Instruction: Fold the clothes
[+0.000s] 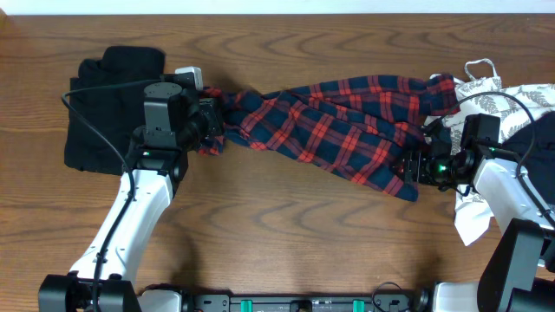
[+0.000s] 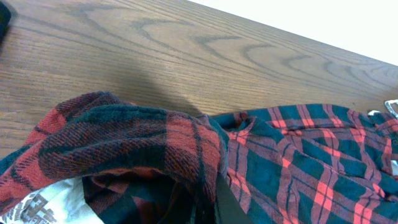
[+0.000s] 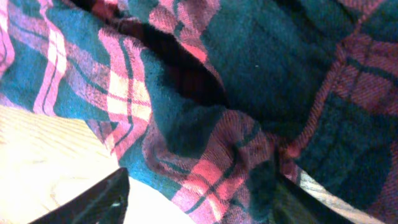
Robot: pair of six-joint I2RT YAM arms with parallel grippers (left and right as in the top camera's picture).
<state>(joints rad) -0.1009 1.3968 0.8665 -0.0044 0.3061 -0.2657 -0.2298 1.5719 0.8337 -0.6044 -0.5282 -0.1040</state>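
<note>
The red-and-navy plaid shirt (image 1: 329, 121) lies stretched in a loose band across the table's middle. My left gripper (image 1: 211, 121) is shut on its bunched left end, by the collar. In the left wrist view the plaid shirt (image 2: 298, 155) spreads away to the right, a white printed label (image 2: 43, 205) shows at the lower left, and cloth hides most of one dark finger (image 2: 227, 202). My right gripper (image 1: 414, 166) sits at the shirt's lower right end. In the right wrist view its fingers (image 3: 93, 202) stand apart, with a fold of plaid cloth (image 3: 217, 168) between them.
A black garment (image 1: 100, 130) lies in a heap at the far left, behind my left arm. A white leaf-print garment (image 1: 490, 100) lies at the right under my right arm, with a dark garment (image 1: 542, 139) at the right edge. Bare wood runs along the front.
</note>
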